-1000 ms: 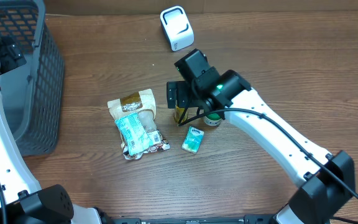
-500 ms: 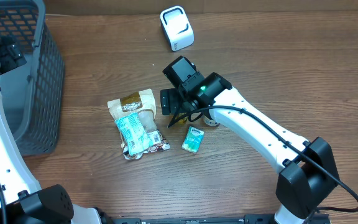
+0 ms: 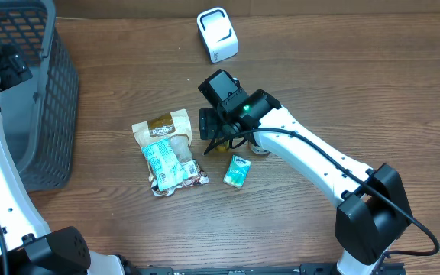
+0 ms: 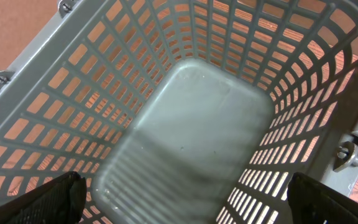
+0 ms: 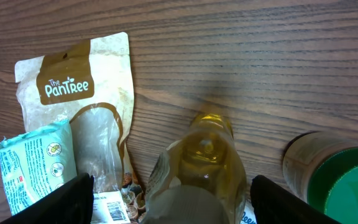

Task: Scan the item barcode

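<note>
A yellow bottle (image 5: 207, 155) with a grey cap stands upright on the table, and only a sliver of the bottle (image 3: 219, 147) shows in the overhead view. My right gripper (image 5: 179, 202) hangs over it, open. One finger stands on each side of the bottle, and neither touches it. The white barcode scanner (image 3: 218, 34) stands at the table's far edge. My left gripper (image 4: 185, 202) is open, with nothing between its fingers, above the inside of the grey basket (image 4: 204, 124).
A tan Pantree pouch (image 3: 165, 128) lies left of the bottle with a teal packet (image 3: 165, 162) on it. A green-lidded jar (image 5: 340, 183) stands close on the bottle's right. A small teal box (image 3: 237, 172) lies in front. The basket (image 3: 21, 99) fills the left edge.
My right arm has shifted a little left, over the yellow bottle, and its jaws have narrowed somewhat. The left arm has not moved.
</note>
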Available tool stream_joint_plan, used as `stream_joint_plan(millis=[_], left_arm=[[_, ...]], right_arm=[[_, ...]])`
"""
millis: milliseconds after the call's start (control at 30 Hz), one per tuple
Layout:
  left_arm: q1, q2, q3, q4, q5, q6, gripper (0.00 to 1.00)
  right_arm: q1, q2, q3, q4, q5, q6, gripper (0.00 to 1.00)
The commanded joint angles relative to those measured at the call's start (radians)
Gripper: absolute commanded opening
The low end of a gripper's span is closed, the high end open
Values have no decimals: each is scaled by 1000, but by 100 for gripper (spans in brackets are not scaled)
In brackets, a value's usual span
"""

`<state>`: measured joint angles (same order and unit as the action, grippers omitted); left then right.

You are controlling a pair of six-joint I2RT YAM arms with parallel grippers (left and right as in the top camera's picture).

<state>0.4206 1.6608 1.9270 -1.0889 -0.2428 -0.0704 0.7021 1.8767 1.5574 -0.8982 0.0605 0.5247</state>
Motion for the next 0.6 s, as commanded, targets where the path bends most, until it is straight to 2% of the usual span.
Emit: stream_joint_plan(millis=[0,100,367,567], left_arm=[[-2,-2,14,0,7,19,100],[-2,-2,14,0,8,19,99],[-2,-2,14,0,8,19,99],[-2,-2,14,0,7,19,100]], right_arm=[[4,5,-8,6,24,12,78],[4,5,-16,10,62,53,79],[4,7,-66,57,70,55,78],[4,7,-66,59,70,55,61]])
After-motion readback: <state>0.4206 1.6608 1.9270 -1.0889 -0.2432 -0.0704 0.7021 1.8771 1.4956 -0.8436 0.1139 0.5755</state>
